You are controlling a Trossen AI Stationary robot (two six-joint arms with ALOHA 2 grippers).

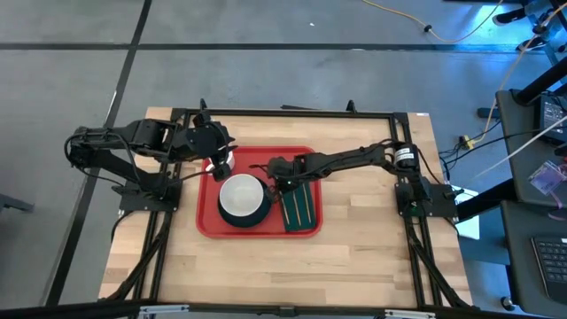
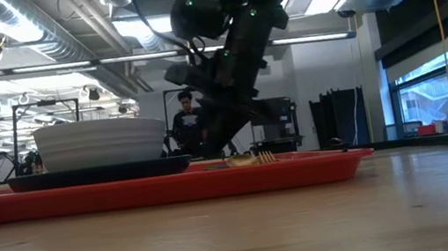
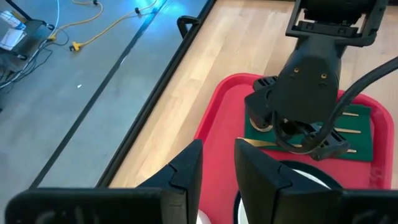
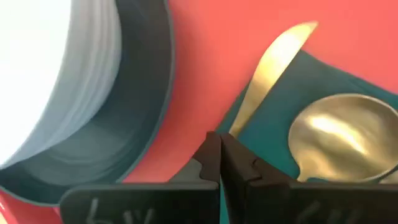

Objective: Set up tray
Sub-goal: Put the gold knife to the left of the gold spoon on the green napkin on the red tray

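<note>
The red tray (image 1: 208, 223) lies mid-table. On it a white bowl (image 1: 242, 195) sits in a dark plate (image 4: 144, 93), beside a green napkin (image 1: 299, 209) that carries a gold spoon (image 4: 339, 137). A gold knife (image 4: 273, 62) lies half on the napkin, with its blade out on the red. My right gripper (image 1: 276, 180) is low over the napkin's far end, shut at the knife. My left gripper (image 1: 219, 162) hovers open over the tray's far left corner. A small white thing (image 1: 220, 168) shows just under it; I cannot tell whether they touch. My right gripper (image 4: 219, 152) is shut on the knife's handle end (image 4: 236, 124), which runs in under the fingertips, so the exact contact is hidden. The fingers come from above, slanting down. The knife lies flat, with its handle part on the napkin (image 4: 273, 146) and its blade on the tray (image 4: 217, 50).
The tray's near rim (image 2: 214, 180) is low. Bare wooden tabletop (image 1: 372, 239) stretches to the right of and in front of the tray. A black frame (image 1: 292, 112) runs along the table's far edge. The right arm (image 3: 311, 74) reaches over the tray, close to my left gripper (image 3: 217, 168).
</note>
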